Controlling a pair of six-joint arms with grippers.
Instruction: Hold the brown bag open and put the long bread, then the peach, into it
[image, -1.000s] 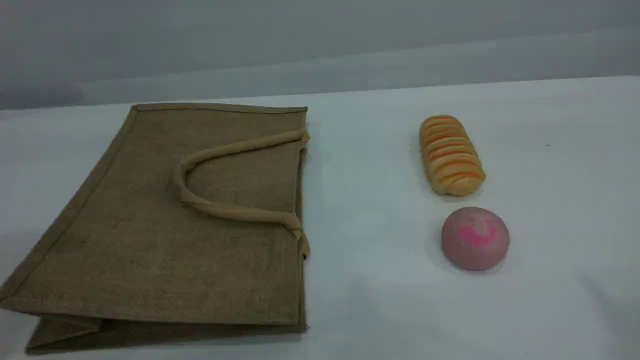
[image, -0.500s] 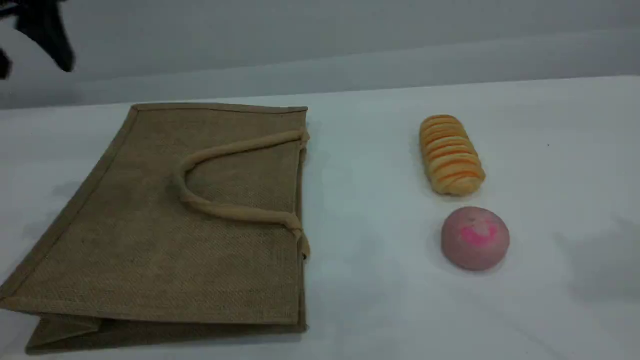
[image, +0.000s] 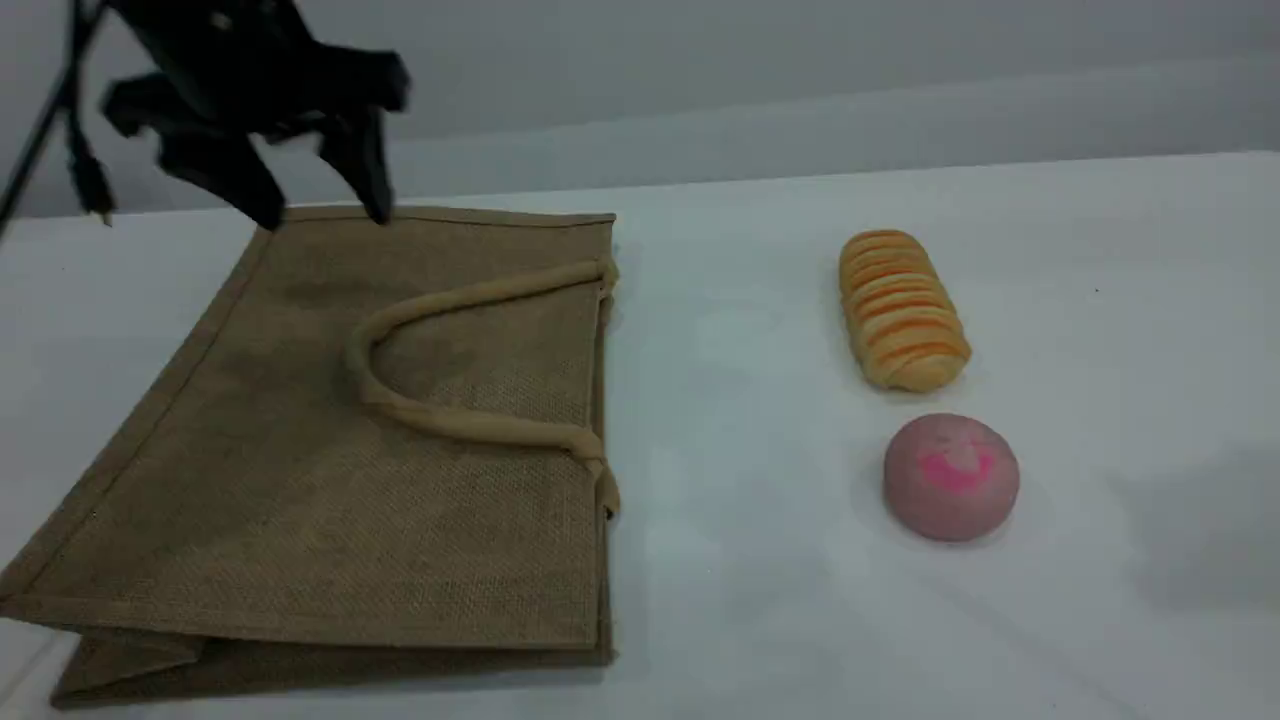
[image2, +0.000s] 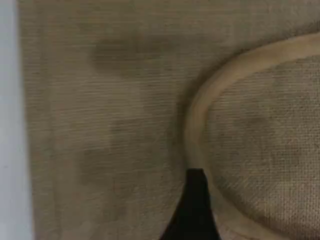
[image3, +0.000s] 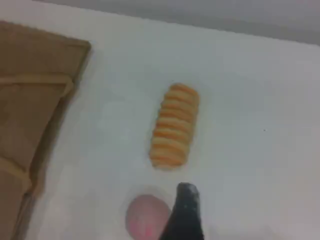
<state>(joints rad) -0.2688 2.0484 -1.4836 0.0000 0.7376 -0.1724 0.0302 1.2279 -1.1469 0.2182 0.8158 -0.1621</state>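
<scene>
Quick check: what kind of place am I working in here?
Probably a staged test bench, not a kitchen or shop: a white tabletop against a plain grey wall, with a flat tan woven tote bag, a striped yellow bread roll and a round pink peach laid out.

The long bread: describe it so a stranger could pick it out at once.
The big brown bag lies flat on the left of the white table; two small things sit apart on the right. The long bread is the farther one, just beyond the peach. It is oblong, golden yellow with orange stripes; the peach is a round pink ball.
</scene>
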